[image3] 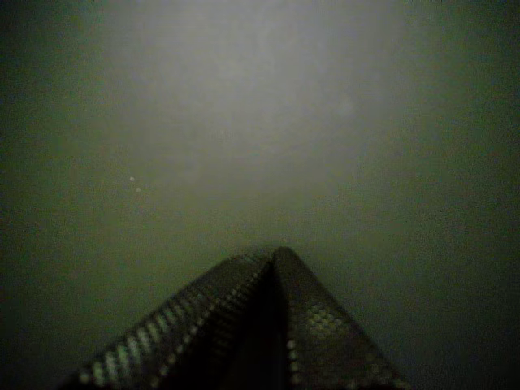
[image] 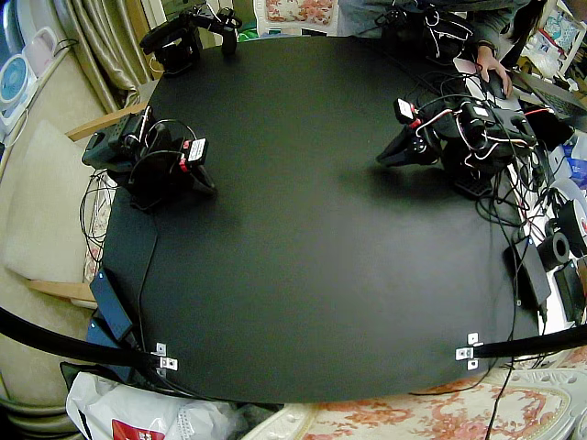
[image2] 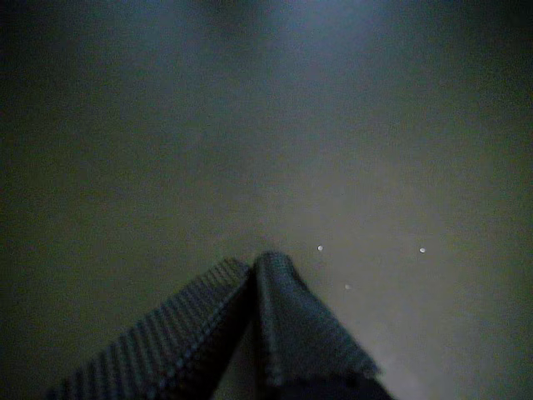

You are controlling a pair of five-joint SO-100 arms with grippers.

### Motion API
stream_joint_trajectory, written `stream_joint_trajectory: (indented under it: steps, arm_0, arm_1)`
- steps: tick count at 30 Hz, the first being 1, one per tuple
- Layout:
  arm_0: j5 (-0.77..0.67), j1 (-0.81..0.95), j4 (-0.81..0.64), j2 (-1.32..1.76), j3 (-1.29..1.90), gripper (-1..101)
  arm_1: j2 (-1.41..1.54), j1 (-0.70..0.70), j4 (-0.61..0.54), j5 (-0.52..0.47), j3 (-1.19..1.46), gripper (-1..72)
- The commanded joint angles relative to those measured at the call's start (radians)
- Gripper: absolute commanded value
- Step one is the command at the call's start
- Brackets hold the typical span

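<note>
Both arms sit folded low on the black desk, well apart from each other. The left gripper points toward the desk's middle, its tip touching or just above the surface; the right gripper does the same from the opposite side. Nothing is held by either, and no loose object lies near them. The thing closest to each tip is the bare desk itself.

In a wrist view the fingers meet at the tip with no gap, over plain dark surface marked only by 3 pale specks. In a wrist view the fingers are likewise pressed together over empty surface. I cannot tell which arm carries which camera.

As a resting pose this looks sound: 2 closed tips, low and level. The point needing care, in my judgement, is the left arm's base, where loose cables crowd the desk edge; any lift there should rise straight up before swinging. A person's hand lies at the far edge, apart from both grippers.
</note>
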Motion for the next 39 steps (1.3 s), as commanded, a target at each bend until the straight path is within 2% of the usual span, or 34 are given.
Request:
stream_joint_trajectory:
  steps: [1, 2, 39]
  arm_0:
    - [-0.017, -0.021, -0.003, 0.025, 0.015, 0]
    - [0.034, 0.023, 0.0, 0.025, 0.015, 0]
    - [0.034, 0.023, 0.0, 0.025, 0.015, 0]
  arm_1:
    - [0.011, 0.008, 0.011, -0.009, -0.011, -0.3]
    - [0.012, -0.132, 0.005, 0.278, -0.011, -0.3]
    - [0.012, -0.132, 0.005, 0.278, -0.011, -0.3]
